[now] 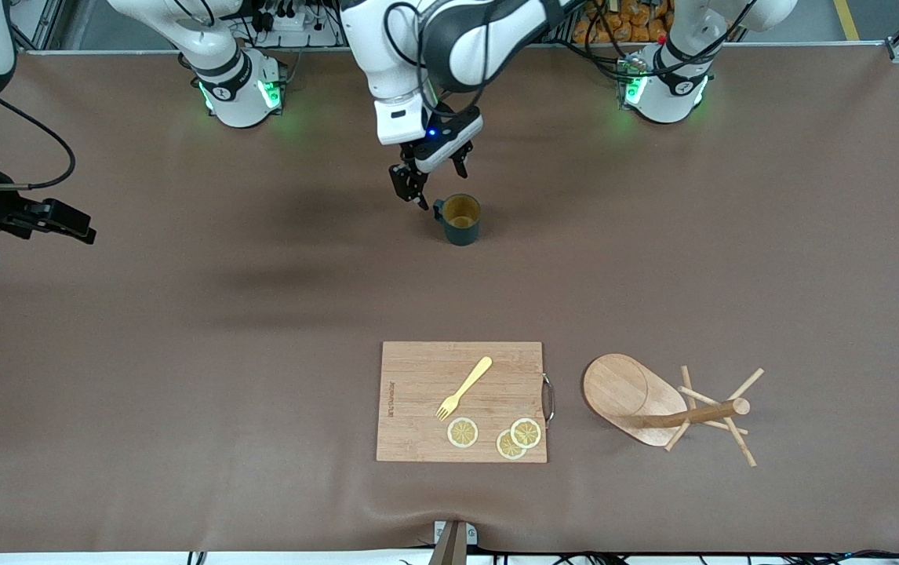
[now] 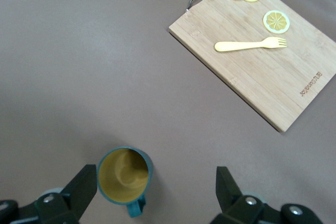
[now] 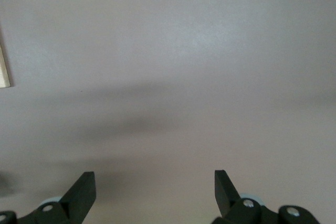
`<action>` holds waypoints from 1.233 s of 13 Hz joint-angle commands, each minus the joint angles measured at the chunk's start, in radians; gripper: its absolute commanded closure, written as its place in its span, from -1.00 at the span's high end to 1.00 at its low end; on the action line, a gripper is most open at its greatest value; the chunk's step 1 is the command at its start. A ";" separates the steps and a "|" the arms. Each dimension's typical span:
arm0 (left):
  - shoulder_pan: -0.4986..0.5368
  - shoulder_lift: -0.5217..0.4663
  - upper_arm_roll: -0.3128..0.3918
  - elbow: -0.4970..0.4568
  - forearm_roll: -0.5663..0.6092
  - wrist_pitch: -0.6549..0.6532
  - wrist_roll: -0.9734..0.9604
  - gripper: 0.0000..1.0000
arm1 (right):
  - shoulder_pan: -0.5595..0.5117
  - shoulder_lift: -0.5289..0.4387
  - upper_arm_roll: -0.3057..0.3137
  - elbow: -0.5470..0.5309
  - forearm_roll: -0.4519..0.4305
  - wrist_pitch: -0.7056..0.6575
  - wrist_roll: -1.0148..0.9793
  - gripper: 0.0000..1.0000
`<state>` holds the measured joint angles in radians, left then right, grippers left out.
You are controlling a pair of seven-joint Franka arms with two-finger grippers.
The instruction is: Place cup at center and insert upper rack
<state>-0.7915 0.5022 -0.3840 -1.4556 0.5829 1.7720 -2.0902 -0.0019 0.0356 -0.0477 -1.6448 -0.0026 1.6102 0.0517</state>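
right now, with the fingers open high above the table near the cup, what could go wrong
The left gripper is open high above the table near the cup, so lowering it could tip the cup. The upper rack lies on its side beside the cutting board, so its thin pegs could make it roll or snag when gripped. The right gripper waits at the right arm's end.

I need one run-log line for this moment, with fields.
left gripper: open, high above table near cup | cup: upright on table | upper rack: lying beside cutting board | right gripper: open, waiting
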 commanded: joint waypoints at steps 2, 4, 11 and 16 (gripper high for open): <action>-0.044 0.027 0.002 0.015 0.052 -0.061 -0.085 1.00 | -0.027 -0.020 0.017 0.003 -0.010 -0.021 -0.013 1.00; -0.073 0.054 0.004 0.015 0.089 -0.069 -0.221 1.00 | -0.026 -0.014 0.017 0.002 -0.013 -0.013 -0.015 1.00; -0.179 0.134 0.023 0.021 0.158 -0.160 -0.344 1.00 | -0.010 -0.016 0.023 0.003 -0.037 -0.024 -0.029 1.00; -0.227 0.190 0.036 0.024 0.193 -0.197 -0.402 1.00 | -0.021 -0.020 0.016 0.005 -0.037 -0.036 -0.040 1.00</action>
<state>-0.9909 0.6552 -0.3608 -1.4550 0.7318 1.6036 -2.4663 -0.0100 0.0312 -0.0365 -1.6404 -0.0231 1.5905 0.0199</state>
